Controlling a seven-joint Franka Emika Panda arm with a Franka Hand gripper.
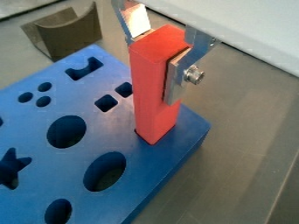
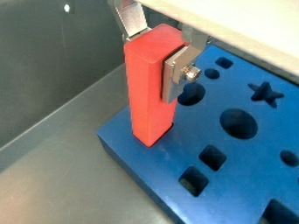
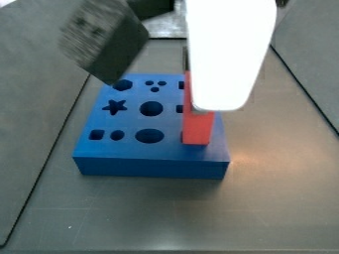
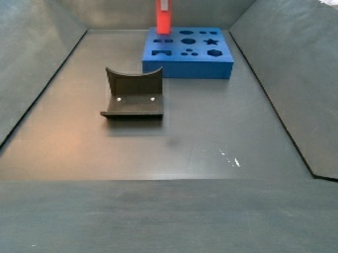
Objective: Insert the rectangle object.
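The rectangle object, a long red bar (image 1: 156,92), stands upright between my gripper's (image 1: 159,51) silver fingers, which are shut on its upper part. It also shows in a wrist view (image 2: 149,87). Its lower end meets the top of the blue block (image 1: 140,179) close to one edge, beside the shaped holes. I cannot tell whether the end sits in a hole. In a side view the bar (image 3: 199,128) pokes out below the blurred white hand (image 3: 232,50) over the blue block (image 3: 126,151). In a side view the bar (image 4: 164,17) stands at the far end on the block (image 4: 195,61).
A dark grey curved block (image 4: 132,97) lies on the floor in front of the blue block, also in a wrist view (image 1: 65,35). Sloping grey walls enclose the floor. A blurred dark object (image 3: 103,40) hangs close to a side camera.
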